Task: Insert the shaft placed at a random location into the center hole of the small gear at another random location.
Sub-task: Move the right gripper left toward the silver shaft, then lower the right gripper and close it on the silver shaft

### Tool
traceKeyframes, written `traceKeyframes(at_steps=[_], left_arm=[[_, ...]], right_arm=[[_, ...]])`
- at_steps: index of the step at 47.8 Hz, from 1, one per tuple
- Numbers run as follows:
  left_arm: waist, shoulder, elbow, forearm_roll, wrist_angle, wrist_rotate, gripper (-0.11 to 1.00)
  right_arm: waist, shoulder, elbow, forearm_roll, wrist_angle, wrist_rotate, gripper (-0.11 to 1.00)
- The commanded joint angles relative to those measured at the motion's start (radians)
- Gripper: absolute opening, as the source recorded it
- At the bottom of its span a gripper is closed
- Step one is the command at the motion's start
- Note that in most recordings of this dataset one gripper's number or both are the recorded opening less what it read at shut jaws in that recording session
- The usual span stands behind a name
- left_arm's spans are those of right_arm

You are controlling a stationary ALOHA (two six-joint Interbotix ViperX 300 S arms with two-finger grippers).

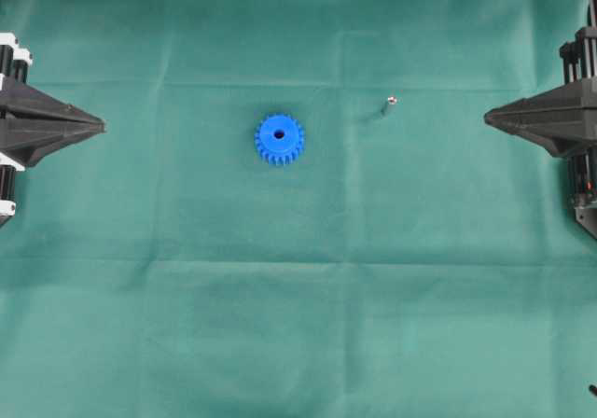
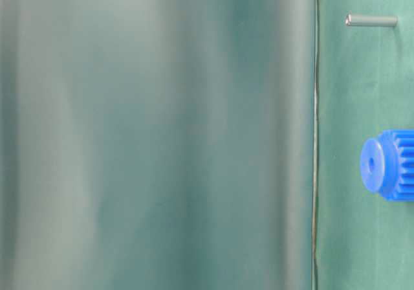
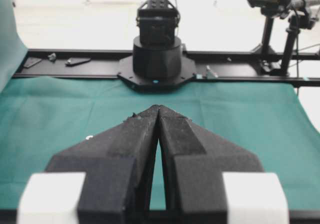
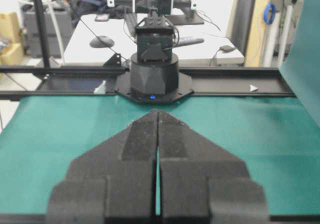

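The small gear [image 1: 279, 138], bright blue and toothed, lies flat near the middle of the green cloth, its dark center hole [image 1: 279, 134] facing up; the table-level view shows the small gear [image 2: 391, 165] with the center hole [image 2: 371, 163] at the right edge. The shaft [image 1: 387, 106], a thin silvery pin, rests on the cloth to the gear's right, and the shaft [image 2: 371, 21] also shows at table level. My left gripper [image 1: 101, 126] sits shut at the far left, empty [image 3: 158, 107]. My right gripper [image 1: 488, 117] sits shut at the far right, empty [image 4: 157, 111].
Green cloth [image 1: 298, 325] covers the whole table. The opposite arm's base [image 3: 157, 64] stands at the far edge on a black rail, and the other base [image 4: 153, 76] likewise. A blurred green surface [image 2: 155, 134] fills most of the table-level view.
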Motion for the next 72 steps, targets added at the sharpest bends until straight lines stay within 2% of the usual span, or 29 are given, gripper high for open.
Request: traceKeyframes(at_steps=[1,15,25,30,39,43,47,54,72], left_arm=[[-0.014,0.008,-0.038,0.014,0.003,-0.006,0.0],[-0.018,0.008,-0.043,0.014,0.018,-0.008,0.0],[-0.018,0.006,-0.043,0.014,0.018,-0.008,0.0],[-0.018,0.006,-0.043,0.014,0.018,-0.006,0.0],[-0.018,0.006,-0.043,0.014,0.02,-0.008,0.0],[-0.018,0.006,-0.041,0.014,0.023,-0.008,0.0],[-0.018,0.006,-0.041,0.014,0.026,-0.008,0.0],[-0.018,0.006,-0.04,0.014,0.028,-0.006,0.0],[-0.018,0.006,-0.038,0.014,0.037,-0.006,0.0]], right_arm=[[-0.009,0.006,-0.017,-0.003,0.003,0.005,0.01],[-0.077,0.052,-0.018,-0.003,-0.002,0.003,0.01],[-0.118,0.147,-0.003,-0.003,-0.044,0.003,0.03],[-0.16,0.241,0.006,-0.003,-0.094,0.002,0.21],[-0.209,0.436,0.02,-0.003,-0.215,-0.044,0.76],[-0.222,0.525,0.009,0.006,-0.262,-0.057,0.92],[-0.247,0.595,0.002,0.014,-0.29,-0.057,0.89],[-0.279,0.713,-0.011,0.031,-0.337,-0.058,0.91],[-0.281,0.933,-0.029,0.083,-0.436,-0.055,0.9]])
